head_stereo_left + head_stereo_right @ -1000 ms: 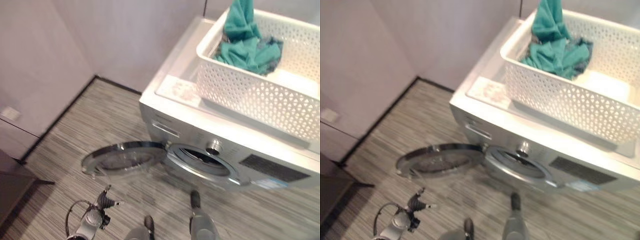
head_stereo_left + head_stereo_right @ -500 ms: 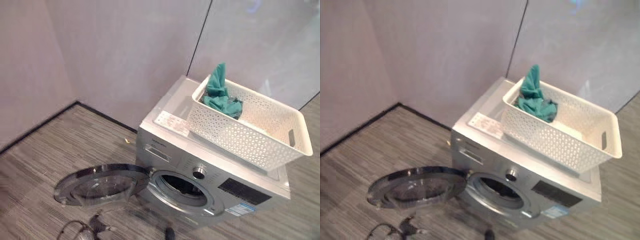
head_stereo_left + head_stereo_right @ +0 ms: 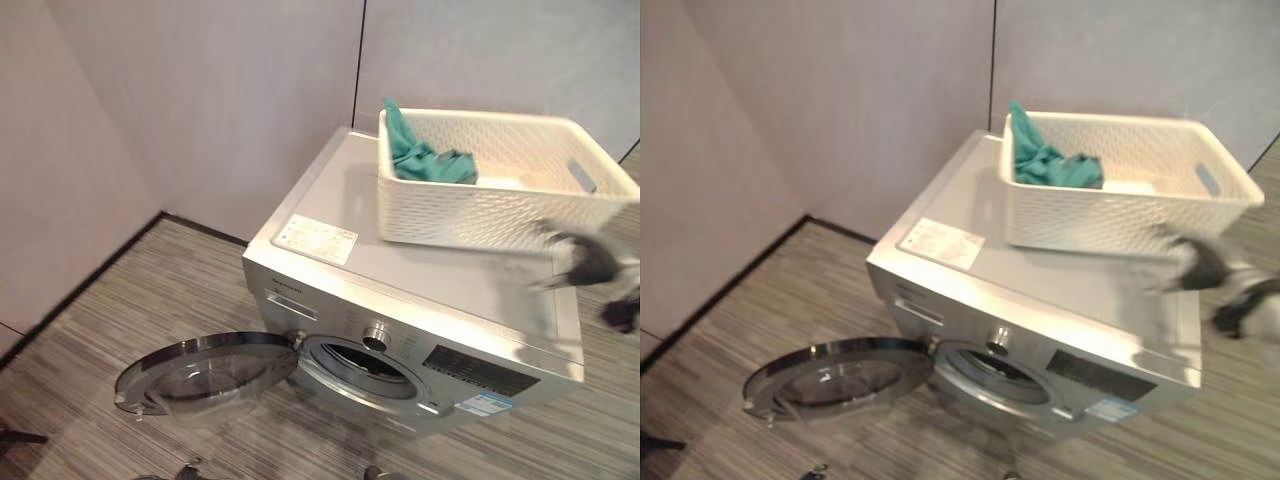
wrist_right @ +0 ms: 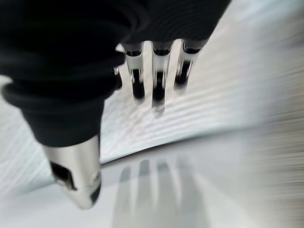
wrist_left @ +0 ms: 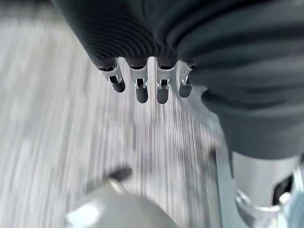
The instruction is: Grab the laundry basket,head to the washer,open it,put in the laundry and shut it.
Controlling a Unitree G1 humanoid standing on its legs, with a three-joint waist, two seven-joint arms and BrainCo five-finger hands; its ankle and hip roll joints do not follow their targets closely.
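A corner of pale grey wall panels and grey striped flooring (image 3: 120,330) frames the silver front-loading washing machine (image 3: 400,300), its round glass door (image 3: 205,368) swung wide open and lying low over the floor. The head camera has lifted over the past second, so the whole machine now sits in view with more of its lid showing than earlier, and the robot's right hand (image 3: 590,262) has come up beside the white perforated plastic laundry basket (image 3: 480,205) on the washer's lid, just short of its near corner. In the right wrist view the fingers (image 4: 159,90) hang straight and loose above the lid, holding nothing (their shadow shows on the metal). The crumpled teal cloth (image 3: 420,158) lies in the basket's far end, well beyond the hand. With the door already open, the loading step looks about to begin. The left hand (image 5: 147,85) hangs over the floor, fingers relaxed and empty. The right hand is smeared by motion in both eye views, and whether it touches the basket cannot be told.
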